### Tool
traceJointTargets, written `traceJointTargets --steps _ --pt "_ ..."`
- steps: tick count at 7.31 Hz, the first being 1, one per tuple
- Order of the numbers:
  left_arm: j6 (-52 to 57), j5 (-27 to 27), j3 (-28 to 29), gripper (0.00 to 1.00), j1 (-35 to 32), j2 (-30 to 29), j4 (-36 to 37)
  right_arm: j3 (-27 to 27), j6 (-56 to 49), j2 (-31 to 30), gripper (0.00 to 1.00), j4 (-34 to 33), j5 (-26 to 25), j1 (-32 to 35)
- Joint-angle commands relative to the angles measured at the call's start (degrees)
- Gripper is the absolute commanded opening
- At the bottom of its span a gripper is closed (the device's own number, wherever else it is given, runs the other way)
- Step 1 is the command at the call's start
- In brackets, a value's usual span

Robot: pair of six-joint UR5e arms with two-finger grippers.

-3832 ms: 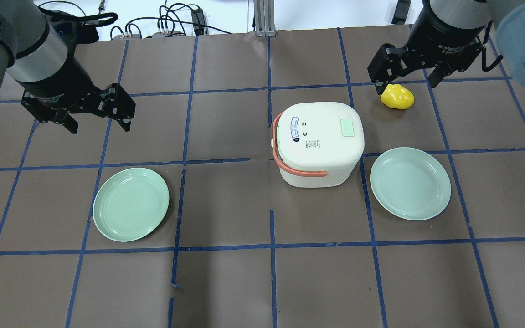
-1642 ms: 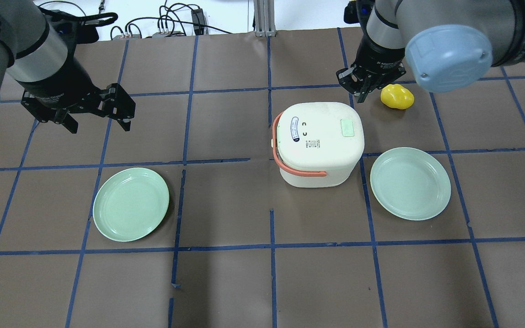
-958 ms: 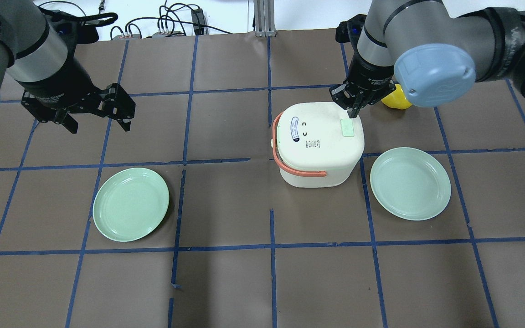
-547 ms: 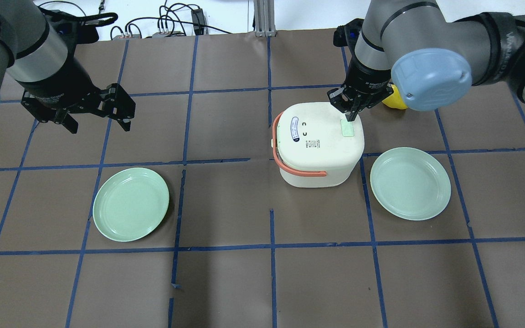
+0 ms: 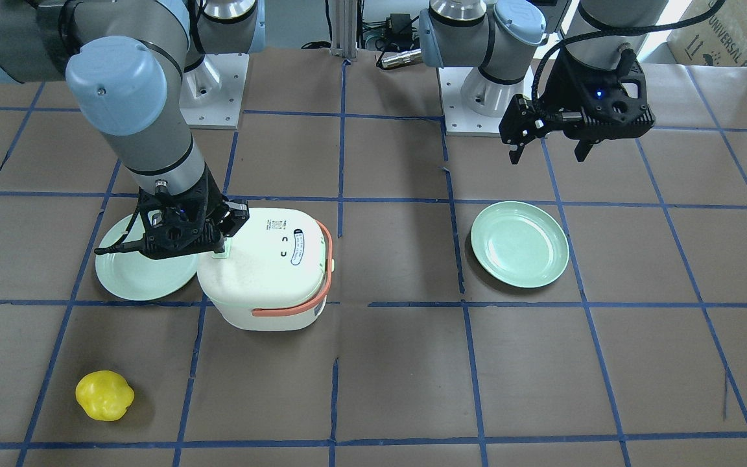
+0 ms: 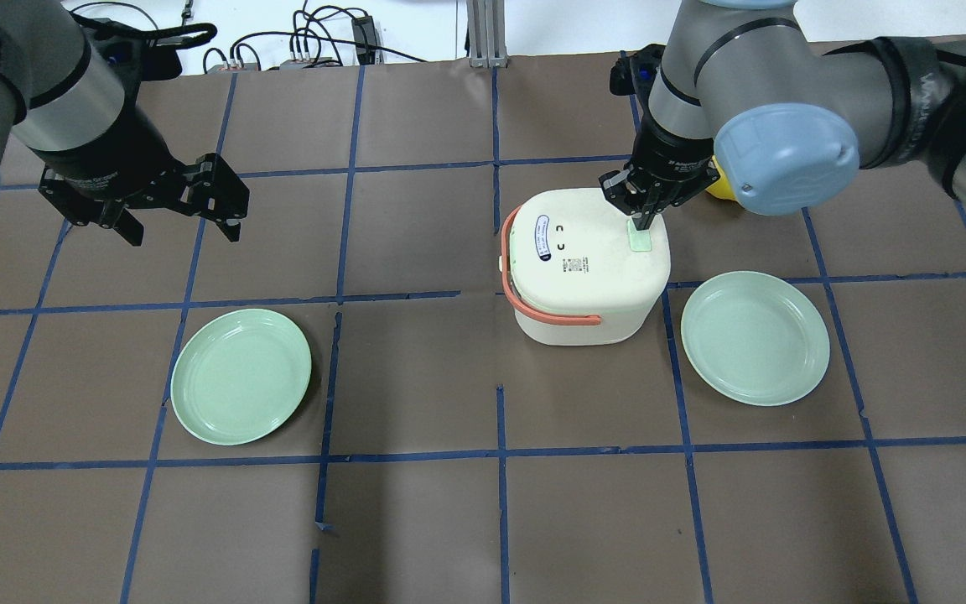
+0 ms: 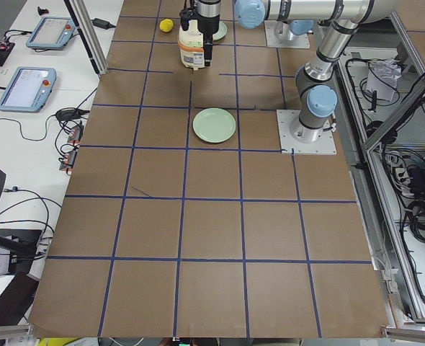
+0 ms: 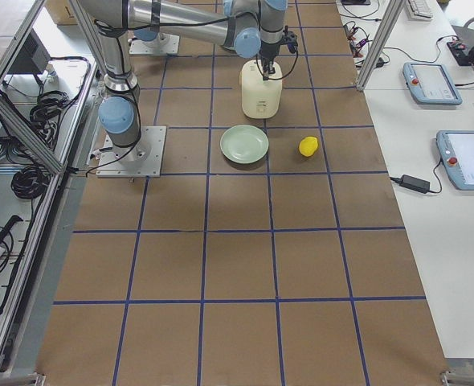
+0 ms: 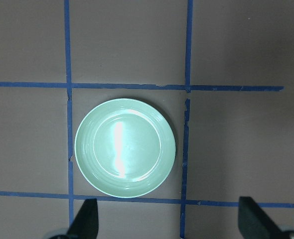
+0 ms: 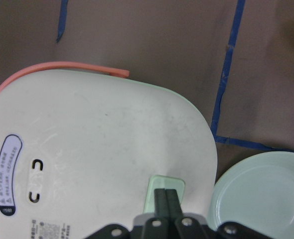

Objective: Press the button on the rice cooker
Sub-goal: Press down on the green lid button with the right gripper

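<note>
Closed to a single blunt tip for poking, the right gripper [image 10: 165, 193] rests on the rice cooker [image 6: 584, 268]'s pale green lid button [image 6: 640, 241]; the left gripper [image 6: 179, 226] hangs spread apart, out of the way.

Robotics lab, not a home. Long table [image 6: 416, 537] papered brown and marked off in squares with blue tape [image 6: 500, 454]. Two industrial arms [image 5: 146, 130] stand bolted to steel plates [image 8: 149, 161] at one edge. Control tablets [image 8: 435, 83] lie on white side benches [image 8: 462, 265]. Cable bundles [image 7: 418, 213] run beside the aluminium frame posts [image 7: 85, 36]. A cardboard box [image 5: 723, 32] sits behind.
</note>
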Motion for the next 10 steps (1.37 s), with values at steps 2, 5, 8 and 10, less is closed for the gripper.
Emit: traceJointTargets --steps 2,5,8,10 --pt "0.0 0.0 0.0 1.00 0.0 0.0 0.0 0.6 -0.1 0.2 0.08 -1.0 0.1 0.0" --pt "0.0 0.0 0.0 1.00 0.0 0.0 -0.1 0.6 -0.1 0.5 0.08 -1.4 0.1 0.0" --pt "0.0 0.0 0.0 1.00 0.0 0.0 0.0 0.6 -0.1 0.9 0.08 -1.9 0.1 0.0" --pt "0.0 0.0 0.0 1.00 0.0 0.0 0.0 0.6 0.0 0.9 0.08 -2.1 0.1 0.0"
